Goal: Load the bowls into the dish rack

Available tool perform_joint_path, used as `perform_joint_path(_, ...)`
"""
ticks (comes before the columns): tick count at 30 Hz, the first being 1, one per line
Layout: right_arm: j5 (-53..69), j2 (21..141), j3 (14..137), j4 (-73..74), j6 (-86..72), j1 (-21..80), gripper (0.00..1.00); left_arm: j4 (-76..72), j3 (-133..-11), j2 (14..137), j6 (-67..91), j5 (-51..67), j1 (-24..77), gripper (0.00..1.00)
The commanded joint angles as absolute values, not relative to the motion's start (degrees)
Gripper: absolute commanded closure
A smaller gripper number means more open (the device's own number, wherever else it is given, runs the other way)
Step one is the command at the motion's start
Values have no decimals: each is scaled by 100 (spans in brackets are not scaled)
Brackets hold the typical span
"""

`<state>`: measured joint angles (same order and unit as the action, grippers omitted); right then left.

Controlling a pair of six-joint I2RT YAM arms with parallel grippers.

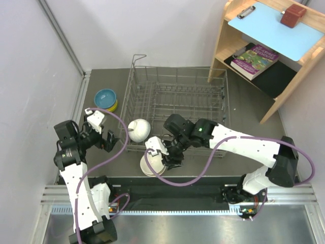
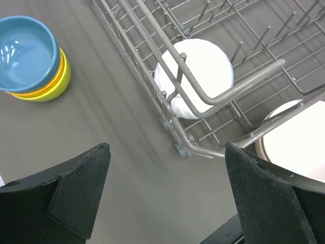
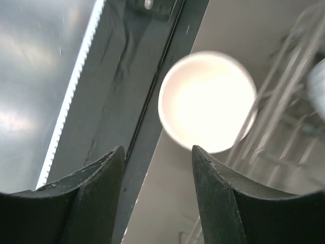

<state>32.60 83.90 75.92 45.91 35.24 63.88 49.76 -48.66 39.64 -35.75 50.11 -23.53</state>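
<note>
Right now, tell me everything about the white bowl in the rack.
The white bowl is round, plain and glossy, like glazed ceramic or plastic. It sits tipped in the near left corner of the rack, showing its outer wall, with its hollow hidden. The wires cross in front of it and prop it.

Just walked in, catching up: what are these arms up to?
They are loading bowls into the wire dish rack. One white bowl sits in its near-left corner. The right gripper, open and empty, hovers over the beige bowl on the table in front of the rack. The left gripper is open, holding nothing; the blue-topped stack sits left of the rack.
</note>
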Motion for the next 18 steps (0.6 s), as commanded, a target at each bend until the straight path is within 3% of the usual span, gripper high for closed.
perform_joint_path(1,3138,8464,7217,4650,3753,6153,44,4931,-5010,3911,-3647,5221,-2373,1)
perform_joint_path(9,2330,8209,6979,4395,3569,5653,44,4834,-4790,3990,-3788,5221,-2373,1)
perform_joint_path(18,1995,8726,7294,4166,3639,5124,45,4650,-4544,4078,-3876,5230,-2373,1)
